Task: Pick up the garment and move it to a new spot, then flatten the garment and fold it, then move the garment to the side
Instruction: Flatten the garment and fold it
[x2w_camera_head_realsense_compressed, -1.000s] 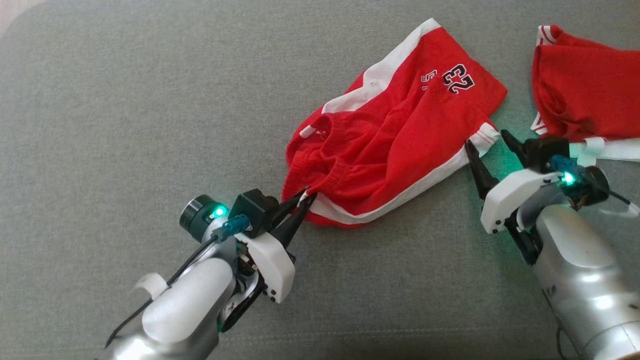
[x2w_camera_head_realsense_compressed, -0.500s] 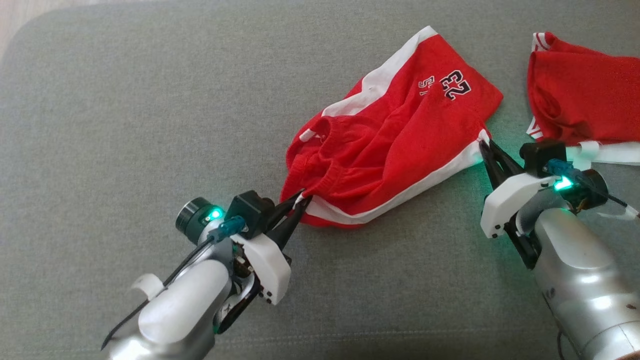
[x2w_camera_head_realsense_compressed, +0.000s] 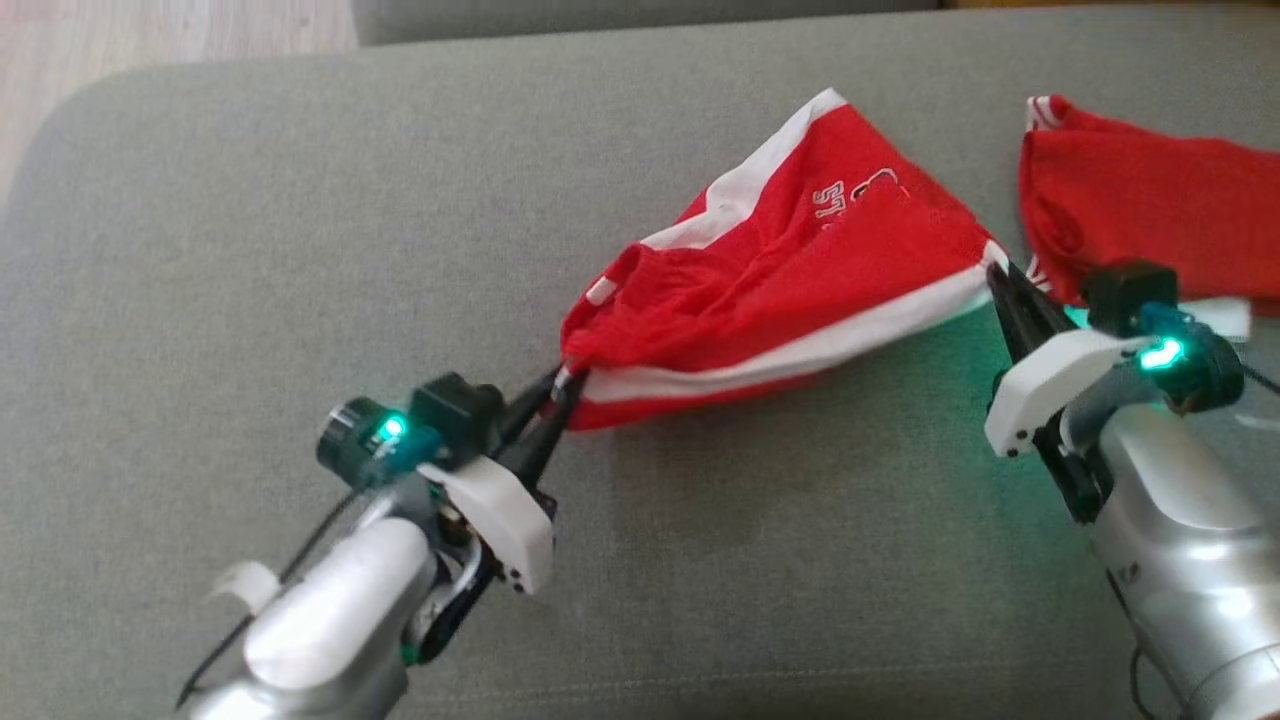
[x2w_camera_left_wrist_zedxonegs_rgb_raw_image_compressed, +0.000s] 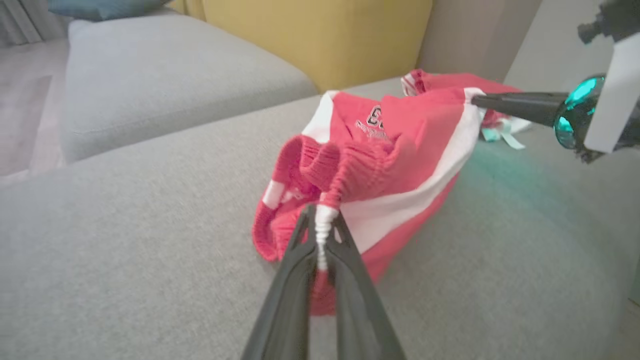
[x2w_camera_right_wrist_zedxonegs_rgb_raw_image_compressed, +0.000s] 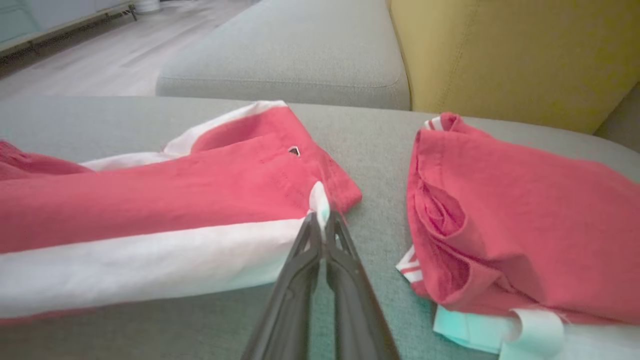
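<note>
Clearly both claws are clenched on the red garment (x2w_camera_head_realsense_compressed: 790, 290), stretched between them low over the grey cushion (x2w_camera_head_realsense_compressed: 250, 250). The left claw (x2w_camera_head_realsense_compressed: 558, 388) pinches the gathered waistband at its white stripe; the right claw (x2w_camera_head_realsense_compressed: 997, 275) pinches the hem corner at the other end of that stripe. I judge this two-corner hold is meant to carry the cloth taut to a new spot. A second red garment (x2w_camera_head_realsense_compressed: 1130, 220) lies just beside the right claw and could be dragged along.
</note>
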